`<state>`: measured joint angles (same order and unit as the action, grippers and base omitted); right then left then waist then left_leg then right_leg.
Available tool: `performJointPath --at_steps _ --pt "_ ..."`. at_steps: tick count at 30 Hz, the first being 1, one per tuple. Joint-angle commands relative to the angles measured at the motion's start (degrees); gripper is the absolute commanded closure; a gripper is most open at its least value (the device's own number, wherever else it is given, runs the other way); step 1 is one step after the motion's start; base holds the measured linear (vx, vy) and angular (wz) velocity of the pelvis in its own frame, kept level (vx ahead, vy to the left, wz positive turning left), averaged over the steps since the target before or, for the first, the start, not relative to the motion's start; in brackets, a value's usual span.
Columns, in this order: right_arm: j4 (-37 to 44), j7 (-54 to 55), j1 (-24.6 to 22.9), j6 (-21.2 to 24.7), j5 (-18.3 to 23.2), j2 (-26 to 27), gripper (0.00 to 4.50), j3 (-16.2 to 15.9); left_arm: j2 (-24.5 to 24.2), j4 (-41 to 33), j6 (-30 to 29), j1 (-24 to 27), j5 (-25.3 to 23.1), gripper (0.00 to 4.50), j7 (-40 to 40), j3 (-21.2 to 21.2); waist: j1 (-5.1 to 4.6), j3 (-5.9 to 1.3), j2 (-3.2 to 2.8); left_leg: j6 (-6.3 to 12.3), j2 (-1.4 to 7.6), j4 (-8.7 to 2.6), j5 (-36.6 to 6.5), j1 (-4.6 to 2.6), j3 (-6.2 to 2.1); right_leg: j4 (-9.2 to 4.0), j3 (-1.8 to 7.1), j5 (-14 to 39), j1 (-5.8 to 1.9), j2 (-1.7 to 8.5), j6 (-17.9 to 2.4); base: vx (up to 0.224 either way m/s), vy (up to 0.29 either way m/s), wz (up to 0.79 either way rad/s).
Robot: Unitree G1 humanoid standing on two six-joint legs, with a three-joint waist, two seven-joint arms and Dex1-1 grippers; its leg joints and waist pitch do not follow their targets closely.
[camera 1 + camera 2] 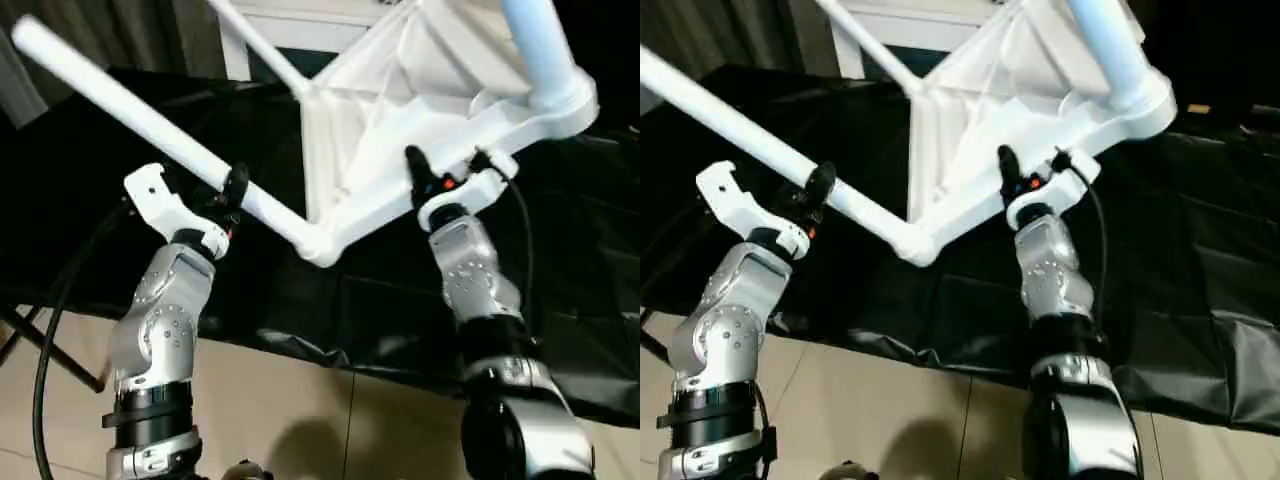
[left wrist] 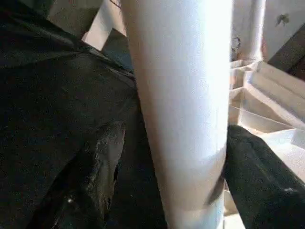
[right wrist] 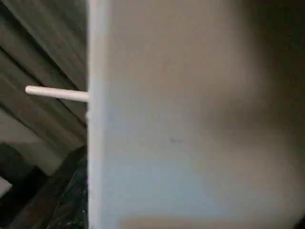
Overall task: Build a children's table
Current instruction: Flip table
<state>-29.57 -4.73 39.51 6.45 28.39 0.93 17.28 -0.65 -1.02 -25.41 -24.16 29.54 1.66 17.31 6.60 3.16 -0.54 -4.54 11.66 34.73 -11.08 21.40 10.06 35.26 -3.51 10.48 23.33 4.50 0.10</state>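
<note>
Tilted tabletop [image 1: 400, 90], right tool [image 1: 440, 170] at its rim, left tool [image 1: 225, 190] around leg [image 1: 150, 120]

Black sheeting [image 1: 400, 310] over beige tiled floor [image 1: 300, 420]; white cabinet [image 1: 290, 30] behind.

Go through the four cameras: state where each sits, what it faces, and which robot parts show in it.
Left eye view: head, looking down over both silver forearms at the tabletop, left gripper and right gripper.
Right eye view: head, slightly aside; same scene.
Left wrist view: along the black fingers flanking a leg.
Right wrist view: close against the white tabletop.
Shared: the leg in the left gripper shows in eye and left wrist views.
</note>
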Motion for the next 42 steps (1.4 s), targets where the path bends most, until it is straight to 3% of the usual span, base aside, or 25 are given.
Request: performJointPath --at_steps 1,5,9,16,25,28,30,31,34,35,37,38,40,42 --pt "5.9 1.7 -2.8 -2.2 -6.4 -7.9 2.49 2.8 -3.7 1.6 3.1 1.0 -3.2 1.14 -6.1 8.4 -0.65 -4.38 -0.09 -1.10 0.80 -4.06 -6.8 -1.23 0.11 -3.20 2.16 4.1 -2.59 2.34 -8.2 0.000 0.000 0.00" --pt "10.7 4.3 -3.9 0.6 -8.1 -9.5 2.49 2.3 -4.9 3.1 3.7 1.2 -4.7 1.14 -8.2 9.1 -0.69 -4.11 0.03 -2.30 0.70 -4.16 -8.9 -1.28 0.17 -3.59 2.26 6.6 -2.54 2.27 -6.9 0.000 0.000 0.00" --pt "13.0 4.9 -4.2 2.7 -8.2 -10.8 2.52 2.1 -5.2 3.4 4.2 1.7 -4.4 1.14 -8.6 9.4 -0.78 -4.29 0.22 -2.22 0.58 -4.07 -7.5 -1.00 0.00 -3.47 2.25 6.1 -2.85 2.18 -5.3 0.000 0.000 0.00" --pt "16.1 7.3 -4.8 5.2 -7.6 -11.4 2.59 1.7 -5.4 3.7 4.9 1.9 -2.8 1.14 -7.8 8.9 -0.76 -4.45 0.43 -1.33 0.59 -3.95 -6.3 -0.72 -0.02 -3.09 2.18 3.6 -2.74 2.22 -6.7 0.000 0.000 0.00" --pt "17.7 6.4 -4.0 7.8 -8.8 -12.6 2.59 -0.3 -9.7 7.4 7.7 0.2 -4.8 1.14 -7.3 11.7 -1.79 -4.48 0.43 -0.53 0.43 -3.73 -4.4 -0.58 -0.03 -2.91 2.13 2.3 -3.01 2.12 -7.2 0.000 0.000 0.00" --pt "17.0 5.7 -2.7 8.7 -8.9 -14.4 2.59 -0.7 -13.7 6.5 9.0 0.9 -7.7 1.14 -2.3 8.2 -1.79 -4.45 0.63 -0.44 0.47 -3.71 -4.3 -0.71 0.08 -2.89 2.14 2.2 -2.94 2.06 -7.6 0.000 0.000 0.00" --pt "16.8 5.6 -2.4 8.9 -9.3 -14.8 2.59 -0.8 -15.6 5.6 9.8 1.3 -9.4 1.14 0.8 5.6 -1.68 -4.40 0.33 -0.51 0.58 -3.71 -4.5 -0.91 0.11 -2.90 2.18 3.3 -2.67 2.14 -7.5 0.000 0.000 0.00" --pt "16.6 5.3 -2.1 8.9 -9.5 -15.1 2.59 -1.1 -17.0 4.4 9.9 1.5 -10.2 1.14 3.6 3.4 -1.71 -4.41 0.69 -0.51 0.60 -3.70 -4.4 -0.85 0.18 -2.86 2.22 3.2 -2.73 2.14 -7.7 0.000 0.000 0.00" --pt "15.5 4.7 -1.0 9.7 -10.5 -16.0 2.59 -1.9 -21.8 -1.4 8.8 2.6 -11.3 1.14 14.2 -4.6 -1.43 -4.46 0.29 -0.86 0.80 -3.73 -4.1 -0.94 0.20 -2.58 2.23 3.6 -2.47 2.26 -8.4 0.000 0.000 0.00" --pt "15.2 5.0 -0.4 9.5 -10.9 -15.9 2.60 -2.2 -24.2 -5.5 7.4 3.5 -10.1 1.14 20.0 -8.5 -1.29 -4.41 0.57 -1.06 0.81 -3.72 -4.1 -1.08 0.29 -2.58 2.22 3.4 -2.26 2.29 -8.8 0.000 0.000 0.00" --pt "15.2 5.1 -0.3 9.5 -11.0 -15.8 2.60 -2.4 -25.0 -7.1 6.5 3.9 -9.3 1.14 21.9 -9.8 -1.50 -4.38 0.52 -1.36 0.77 -3.75 -3.2 -0.67 0.29 -2.14 2.25 1.8 -2.54 2.26 -9.3 0.000 0.000 0.00" --pt "15.2 5.1 -0.3 9.5 -11.4 -15.7 2.60 -2.9 -26.5 -9.3 5.8 4.6 -8.4 1.14 25.0 -11.8 -1.42 -4.47 0.96 -1.28 0.65 -3.65 -2.5 -0.55 0.30 -1.89 2.35 0.9 -2.79 2.41 -9.5 0.000 0.000 0.00" --pt "15.4 5.5 -0.5 9.9 -11.9 -15.2 2.60 -3.9 -28.9 -12.9 3.3 6.0 -5.9 1.14 29.9 -14.6 -1.75 -4.38 1.14 -0.98 0.35 -3.47 -1.8 -0.14 0.54 -1.83 2.56 0.1 -2.81 2.17 -9.2 0.000 0.000 0.00" --pt "15.4 5.6 -0.8 9.8 -13.7 -14.6 2.60 -5.6 -30.9 -16.9 -0.4 6.9 -3.4 1.14 33.8 -17.7 -1.65 -4.46 1.33 -0.95 0.35 -3.44 -2.0 -0.18 0.60 -1.74 2.62 0.6 -2.79 2.26 -9.0 0.000 0.000 0.00"
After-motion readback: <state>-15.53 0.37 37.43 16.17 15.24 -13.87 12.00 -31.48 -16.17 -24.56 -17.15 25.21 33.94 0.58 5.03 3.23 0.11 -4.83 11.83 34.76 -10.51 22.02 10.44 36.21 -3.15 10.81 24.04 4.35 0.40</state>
